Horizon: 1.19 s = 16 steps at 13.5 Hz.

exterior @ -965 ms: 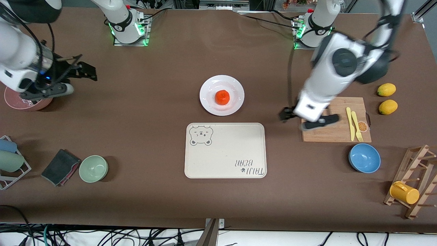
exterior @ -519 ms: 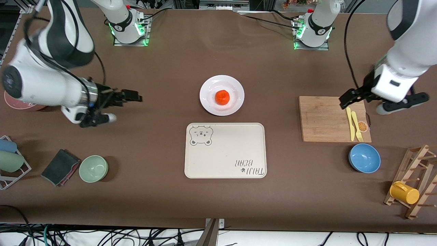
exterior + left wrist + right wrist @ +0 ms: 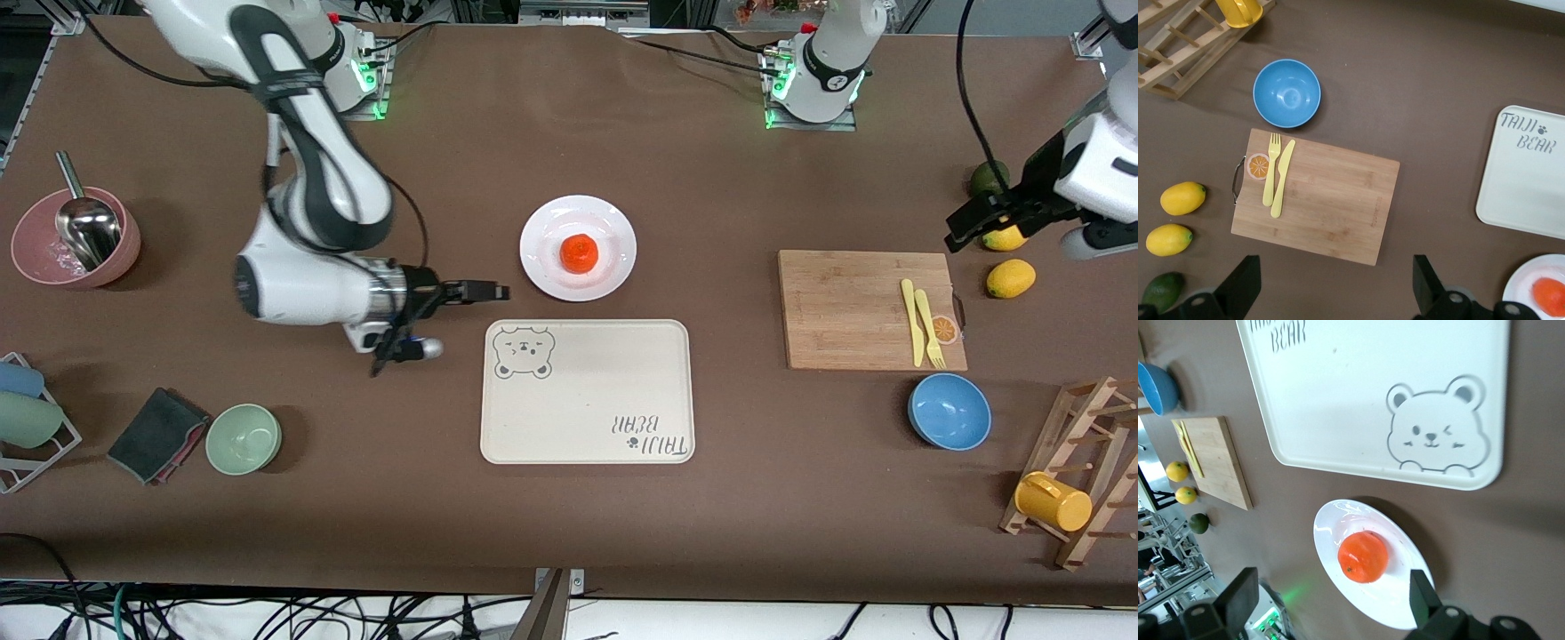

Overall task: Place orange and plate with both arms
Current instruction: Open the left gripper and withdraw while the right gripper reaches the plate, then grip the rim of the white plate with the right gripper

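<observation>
The orange (image 3: pixel 579 252) sits in the middle of the white plate (image 3: pixel 536 233), which lies on the table just farther from the front camera than the cream bear tray (image 3: pixel 587 391). My right gripper (image 3: pixel 464 298) is open and empty beside the plate, toward the right arm's end of the table. Its wrist view shows the orange (image 3: pixel 1363 557) on the plate (image 3: pixel 1338 525) between the open gripper (image 3: pixel 1331 613). My left gripper (image 3: pixel 982 220) is open and empty over the lemons (image 3: pixel 1011 278). The left wrist view shows the gripper (image 3: pixel 1335 293) wide open, with the orange (image 3: pixel 1548 295) and plate (image 3: pixel 1523 283) at its edge.
A wooden cutting board (image 3: pixel 853 311) with yellow cutlery (image 3: pixel 923 322), a blue bowl (image 3: pixel 949 412), a dark avocado (image 3: pixel 987 176) and a rack with a yellow mug (image 3: pixel 1053 501) stand at the left arm's end. A pink bowl (image 3: pixel 76 238), green bowl (image 3: pixel 244 438) and dark cloth (image 3: pixel 158 435) stand at the right arm's end.
My right gripper has swept from over the pink bowl across to beside the plate. My left gripper has moved off the cutting board out to over the lemons. Plate and orange have not moved.
</observation>
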Motion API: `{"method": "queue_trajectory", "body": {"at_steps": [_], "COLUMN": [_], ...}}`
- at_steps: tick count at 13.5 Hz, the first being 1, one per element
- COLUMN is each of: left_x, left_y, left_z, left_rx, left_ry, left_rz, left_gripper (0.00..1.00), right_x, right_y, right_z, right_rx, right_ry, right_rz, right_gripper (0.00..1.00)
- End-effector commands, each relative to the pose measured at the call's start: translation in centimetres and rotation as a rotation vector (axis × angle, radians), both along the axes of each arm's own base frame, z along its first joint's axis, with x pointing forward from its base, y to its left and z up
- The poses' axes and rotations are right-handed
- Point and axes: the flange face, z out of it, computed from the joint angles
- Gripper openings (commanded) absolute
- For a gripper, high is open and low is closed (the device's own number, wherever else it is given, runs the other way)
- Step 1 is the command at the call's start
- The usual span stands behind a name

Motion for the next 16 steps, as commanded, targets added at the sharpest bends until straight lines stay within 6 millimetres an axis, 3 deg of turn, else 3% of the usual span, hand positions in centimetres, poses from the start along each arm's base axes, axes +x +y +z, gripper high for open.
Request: {"method": "queue_trajectory", "body": {"at_steps": [1,3,8,13,14,16], "left_x": [-0.5,-0.7,-0.1,0.2,0.2,0.3], "left_y": [2.7,2.6,3.3,4.0,4.1,4.3], "left_z": [3.2,4.8,4.1,3.4,3.4,3.3], "left_rx": [-0.034,-0.037,-0.035,-0.038,-0.038,-0.044], "left_ry": [-0.001,0.013,0.029,0.043,0.041,0.042], "left_rz": [-0.032,-0.033,-0.022,-0.005,-0.005,0.000], "left_gripper": [1.00,1.00,1.00,1.00,1.00,1.00], "right_x": [-3.5,-5.8,-9.6,-11.4,-11.5,-12.1], "right_y": [0.1,-0.6,-2.4,-1.9,-1.9,-1.1], "right_z": [-3.8,-7.0,-11.2,-14.1,-14.9,-15.6], "right_rx": [0.071,0.190,0.225,0.284,0.289,0.302], "right_ry": [-0.043,-0.036,-0.026,-0.068,-0.068,-0.068], "right_rz": [0.037,0.014,0.030,-0.010,-0.020,-0.043], "right_gripper": [1.00,1.00,1.00,0.99,0.92,0.91]}}
